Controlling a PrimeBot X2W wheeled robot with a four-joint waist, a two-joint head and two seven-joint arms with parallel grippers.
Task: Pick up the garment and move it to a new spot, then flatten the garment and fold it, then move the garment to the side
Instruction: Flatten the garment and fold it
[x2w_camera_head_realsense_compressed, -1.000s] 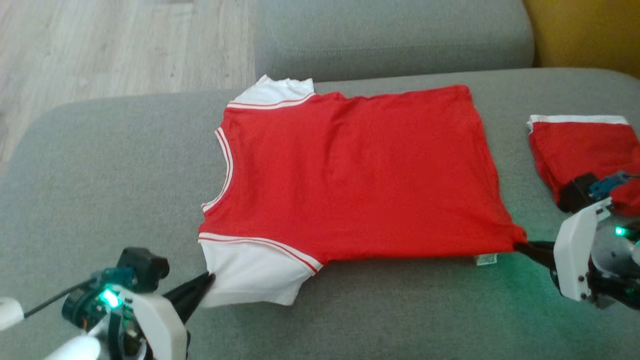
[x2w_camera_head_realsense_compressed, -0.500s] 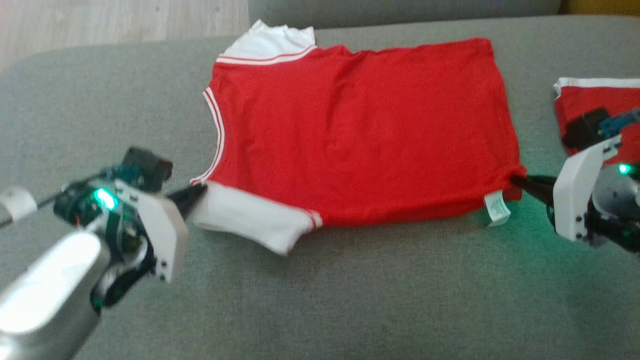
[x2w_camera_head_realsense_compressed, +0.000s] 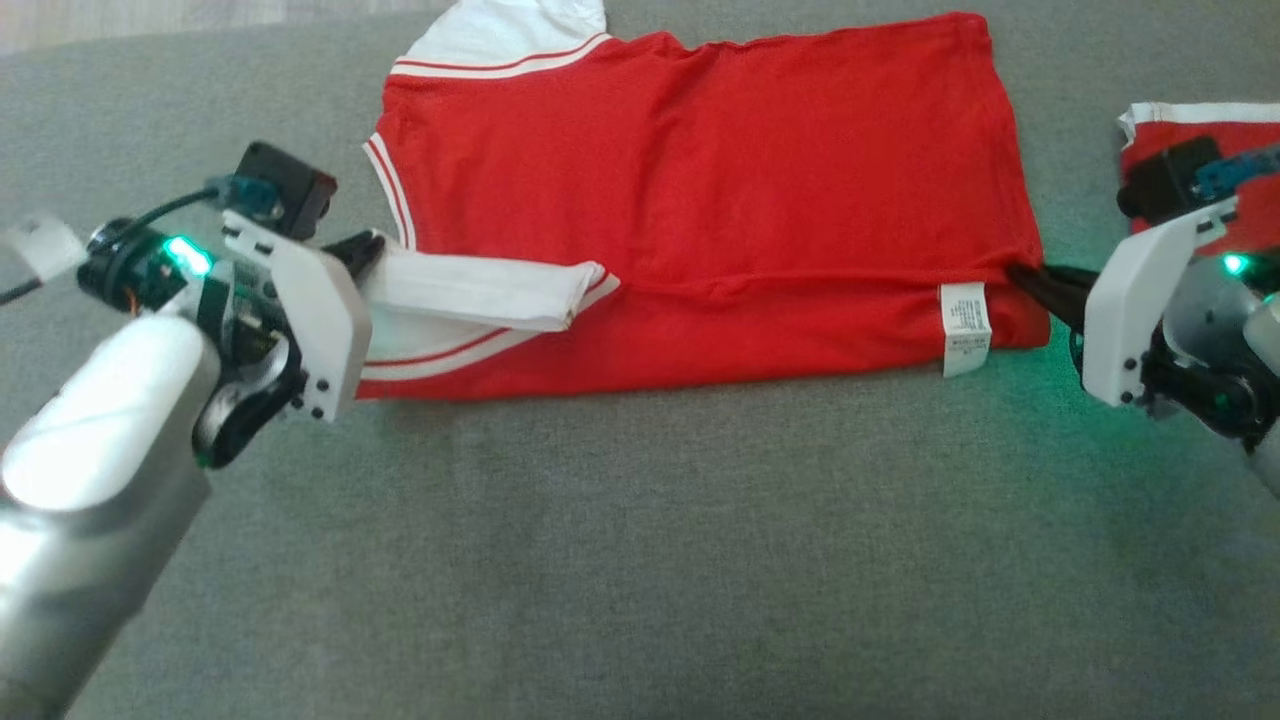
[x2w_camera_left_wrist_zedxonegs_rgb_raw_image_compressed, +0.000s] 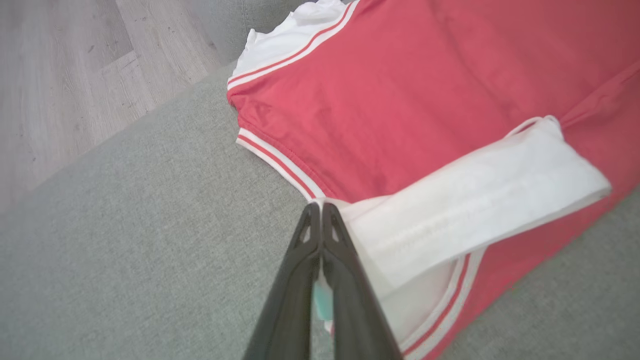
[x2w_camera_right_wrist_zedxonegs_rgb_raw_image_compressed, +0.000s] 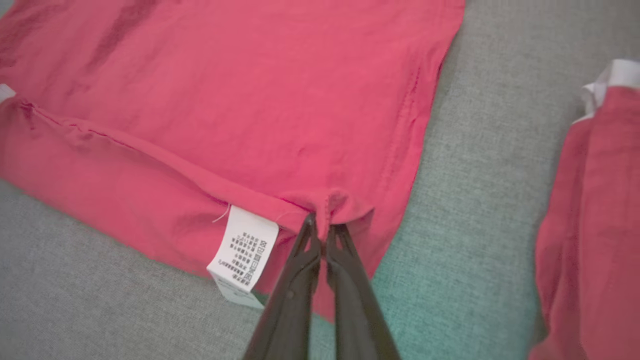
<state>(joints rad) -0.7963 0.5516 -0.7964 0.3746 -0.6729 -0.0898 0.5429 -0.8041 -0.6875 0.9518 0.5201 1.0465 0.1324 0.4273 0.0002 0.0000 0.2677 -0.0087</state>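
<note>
Home: grey sofa (x2w_camera_head_realsense_compressed: 640, 560), wooden floor (x2w_camera_left_wrist_zedxonegs_rgb_raw_image_compressed: 60, 75)

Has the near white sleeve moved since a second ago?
Yes. The left tool has carried the near sleeve inward over the red body, toward the far sleeve.

Obs.: garment (x2w_camera_head_realsense_compressed: 700, 180) is red knit cloth, matt, with fine soft wrinkles; sleeves are white cloth with red stripe trim. Care label (x2w_camera_head_realsense_compressed: 964, 315): white, thin, smooth, printed in black. Sofa (x2w_camera_head_realsense_compressed: 640, 550): grey woven upholstery, coarse grain, matt. Floor (x2w_camera_left_wrist_zedxonegs_rgb_raw_image_compressed: 60, 75), far left: pale wood-look boards, low sheen. Left gripper (x2w_camera_left_wrist_zedxonegs_rgb_raw_image_compressed: 320, 204) fingers (x2w_camera_left_wrist_zedxonegs_rgb_raw_image_compressed: 345, 280): dark plastic, smooth, faint sheen. Right gripper (x2w_camera_right_wrist_zedxonegs_rgb_raw_image_compressed: 322, 222) fingers (x2w_camera_right_wrist_zedxonegs_rgb_raw_image_compressed: 350, 295): alike. Left wrist housing (x2w_camera_head_realsense_compressed: 315, 320): white plastic, matt. Left forearm (x2w_camera_head_realsense_compressed: 90, 450): pale, glossy, strong glare. Second garment (x2w_camera_right_wrist_zedxonegs_rgb_raw_image_compressed: 600, 225), right: same red matt cloth, white edge.
</note>
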